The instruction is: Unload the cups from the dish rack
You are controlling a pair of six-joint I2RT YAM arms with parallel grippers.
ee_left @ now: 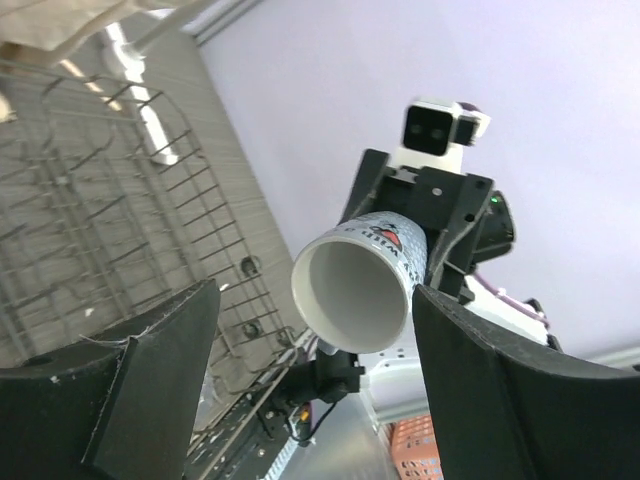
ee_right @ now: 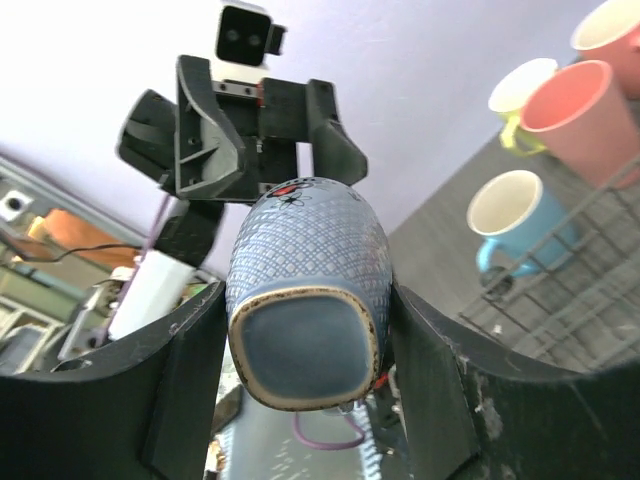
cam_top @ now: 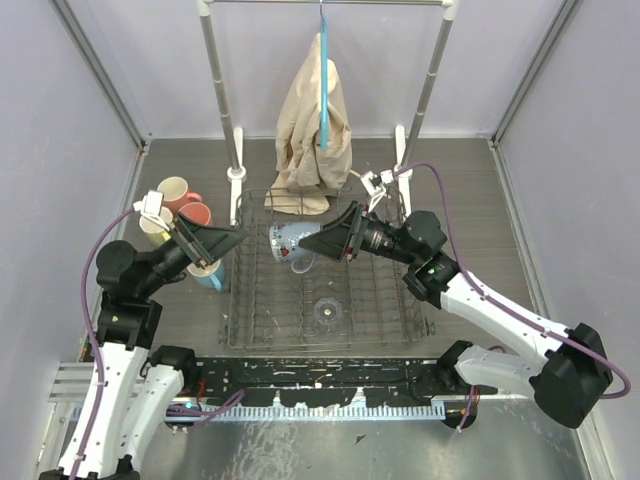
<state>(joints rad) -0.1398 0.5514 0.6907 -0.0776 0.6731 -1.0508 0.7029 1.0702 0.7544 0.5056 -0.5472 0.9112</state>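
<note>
A robot's two arms meet above a dark wire dish rack (cam_top: 262, 300), seen from overhead and from both wrists.

The right gripper (cam_top: 312, 240) is clamped on a grey-blue mug (ee_right: 305, 300). The mug lies sideways between its fingers, lifted clear of the prongs, and the right wrist view looks onto its base. The mug's open mouth points away from the right gripper, straight at the left gripper (cam_top: 225, 245). The left gripper's fingers are spread wide and hold nothing. It hangs just short of the mug's rim, not touching it.

This looks like a hand-over in mid-air. The next move probably calls for the left gripper to ease forward so its fingers pass either side of the rim end. It would then close before the right gripper lets go.

Below and behind the left gripper, four cups stand on the grey surface (cam_top: 480, 200) outside the rack. They are a light blue mug (cam_top: 210, 276), a pale yellow mug (cam_top: 155, 226) and two salmon-pink mugs (cam_top: 178, 190). Below the right gripper, a clear glass (cam_top: 328, 313) is in the rack and looks to be the last cup after this one.

The held mug has a diamond-textured body and a small red and dark print near its rim. There is lettering beside it, but it is too small to read. No other writing can be made out.
</note>
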